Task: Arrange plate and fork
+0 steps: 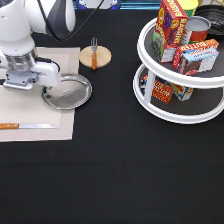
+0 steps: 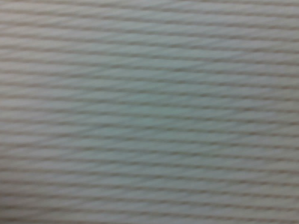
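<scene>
The plate (image 1: 69, 92) is a shiny silver dish lying half on the beige placemat (image 1: 30, 112) and half on the black table. My gripper (image 1: 42, 89) is low over the placemat, right at the plate's rim on the exterior view's left. The arm's white hand covers that edge, so I cannot tell whether it is touching the rim. The fork (image 1: 93, 54), with a wooden handle and silver tines, lies across the small tan wooden disc (image 1: 101, 57) above the plate. The wrist view shows only the ribbed placemat weave (image 2: 149, 112) from very close.
A wooden-handled knife (image 1: 26, 126) lies on the placemat near its bottom edge. A white two-tier turntable (image 1: 150, 95) with food boxes (image 1: 170, 27) and a can (image 1: 196, 29) stands at the exterior view's right.
</scene>
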Tool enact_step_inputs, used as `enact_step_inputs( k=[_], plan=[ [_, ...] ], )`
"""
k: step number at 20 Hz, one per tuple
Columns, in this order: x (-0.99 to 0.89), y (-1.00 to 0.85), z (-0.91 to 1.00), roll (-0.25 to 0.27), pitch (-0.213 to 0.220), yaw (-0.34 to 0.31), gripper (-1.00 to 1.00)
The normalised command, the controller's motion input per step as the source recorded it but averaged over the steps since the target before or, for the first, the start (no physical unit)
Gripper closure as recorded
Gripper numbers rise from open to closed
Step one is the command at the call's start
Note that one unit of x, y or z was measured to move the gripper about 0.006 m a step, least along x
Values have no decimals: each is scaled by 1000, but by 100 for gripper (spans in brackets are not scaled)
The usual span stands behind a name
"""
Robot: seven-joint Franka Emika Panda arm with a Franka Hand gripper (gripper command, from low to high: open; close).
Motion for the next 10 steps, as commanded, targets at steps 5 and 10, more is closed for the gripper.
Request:
enact_step_inputs(
  k=[5, 10],
  plan=[
    [370, -780, 234, 0, 101, 18, -100],
    [414, -786, 203, 14, 79, 33, -100]
  ],
)
